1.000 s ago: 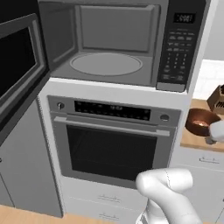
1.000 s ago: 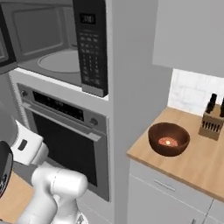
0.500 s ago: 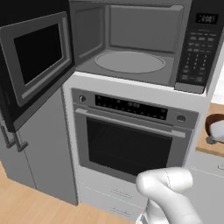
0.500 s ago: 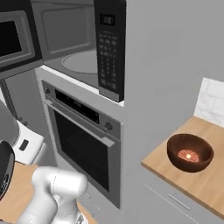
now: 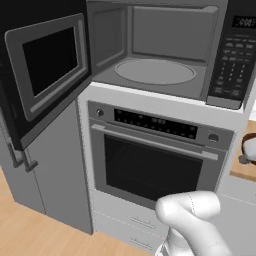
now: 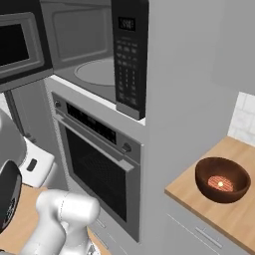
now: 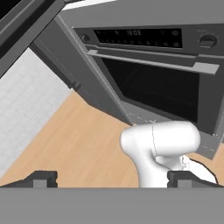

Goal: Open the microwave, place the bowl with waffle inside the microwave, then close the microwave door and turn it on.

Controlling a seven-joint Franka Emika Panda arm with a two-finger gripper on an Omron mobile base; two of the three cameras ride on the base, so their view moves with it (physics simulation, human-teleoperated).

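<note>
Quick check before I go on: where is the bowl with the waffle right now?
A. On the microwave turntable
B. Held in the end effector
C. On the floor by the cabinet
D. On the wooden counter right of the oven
D: in the right base view the bowl sits on the wooden counter with the waffle inside, while the microwave stands open with a bare turntable.

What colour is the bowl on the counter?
Dark reddish-brown, wood-like; the bowl shows best in the right base view, with an orange-brown waffle inside.
</note>
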